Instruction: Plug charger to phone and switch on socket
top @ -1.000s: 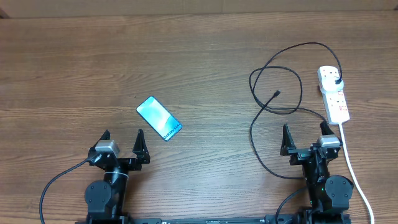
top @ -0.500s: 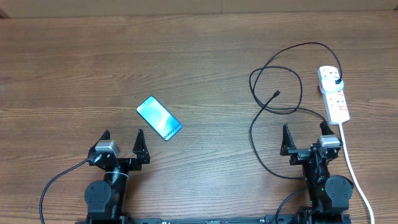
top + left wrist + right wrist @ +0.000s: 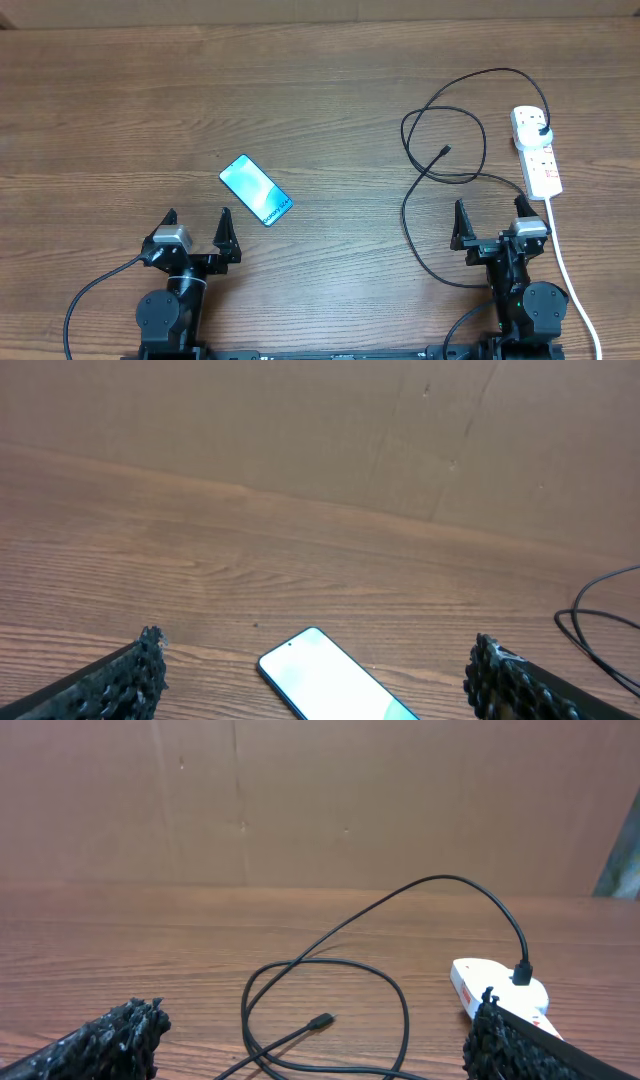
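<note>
Both grippers hang with fingers spread wide and nothing between them, so the opening step, picking up the cable's free end, is not yet begun. The charger point(image 3: 497, 70) sprawls in loose loops left of the socket point(image 3: 540, 165), its plug point(image 3: 541, 130) already seated in the socket's far outlet, and its connector tip point(image 3: 445, 151) lies free on the wood a short way left of the socket. The right gripper point(image 3: 490, 212), nearer the robot than the socket and slightly left of it, looks best placed to pinch the cable just behind that tip, keeping the tip itself clear of the pads. The loops will probably drag and twist when carried. The phone point(image 3: 255, 190) lies screen-up and askew, well to the left of the socket, in front of the left gripper point(image 3: 197, 218), which could likely steady it. The wooden table point(image 3: 300, 100) is otherwise bare, backed by a cardboard wall point(image 3: 300, 800); a white cord point(image 3: 570, 275) runs from the socket toward the robot.
</note>
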